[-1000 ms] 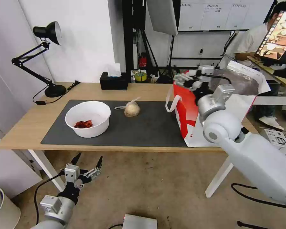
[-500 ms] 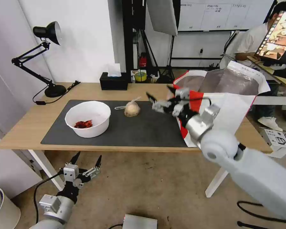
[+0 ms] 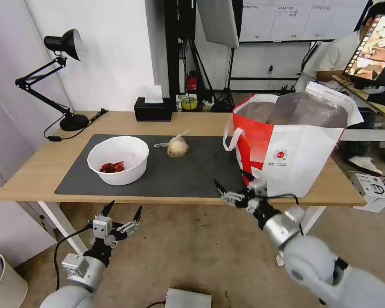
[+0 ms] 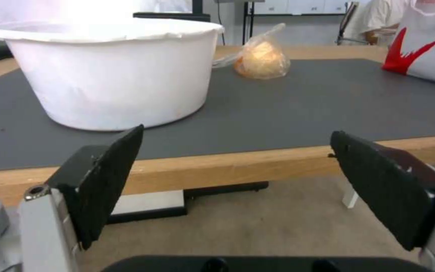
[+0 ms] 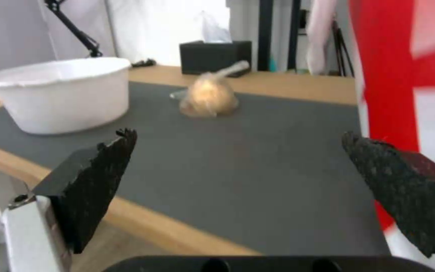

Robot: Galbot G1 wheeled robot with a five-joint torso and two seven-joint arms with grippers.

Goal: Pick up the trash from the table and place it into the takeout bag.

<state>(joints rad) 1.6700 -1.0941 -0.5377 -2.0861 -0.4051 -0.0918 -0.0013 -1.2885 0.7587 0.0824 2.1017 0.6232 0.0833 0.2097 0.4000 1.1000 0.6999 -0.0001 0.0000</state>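
On the light wooden counter (image 3: 192, 122) with its dark grey mat (image 3: 188, 171), the white-and-red foil-lined takeout bag (image 3: 299, 145) now stands unblocked: the right pincer (image 3: 235, 188), a second ago at its mouth, has dropped to the front edge, released and empty. The white round bowl of red scraps (image 3: 118, 159) and knotted clear bag with beige lump (image 3: 177, 146) lie left. The left pincer (image 3: 122, 213) hangs spread below. The bag's contents are hidden.

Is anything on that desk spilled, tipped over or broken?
Nothing stands out. The bowl sits upright on the mat, the knotted bag lies intact beside it, and the takeout bag stands open, its rim slightly crumpled.
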